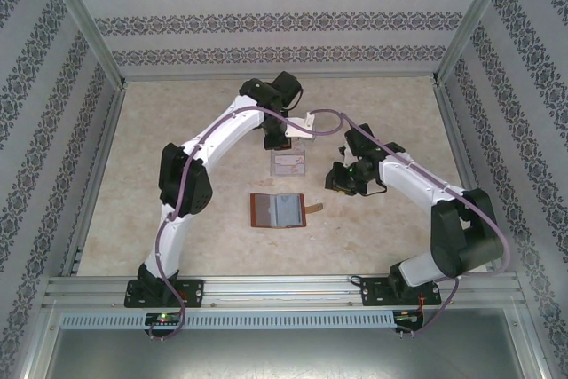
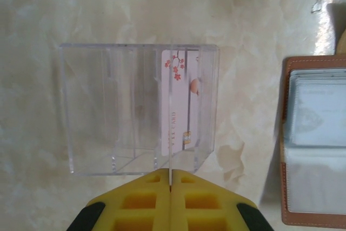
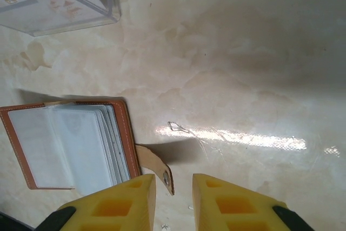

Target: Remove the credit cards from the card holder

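Standing in clear box (image 2: 108, 112): blossom-printed card (image 2: 181, 101), lettering blurred.

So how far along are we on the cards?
Done: one floral card stands in the clear box. In hand: left gripper is shut over the box, a thin edge sticking out of it, possibly a second card; can't tell. Left: the wallet lies open, pockets seeming to hold more; right gripper hangs open by its strap.
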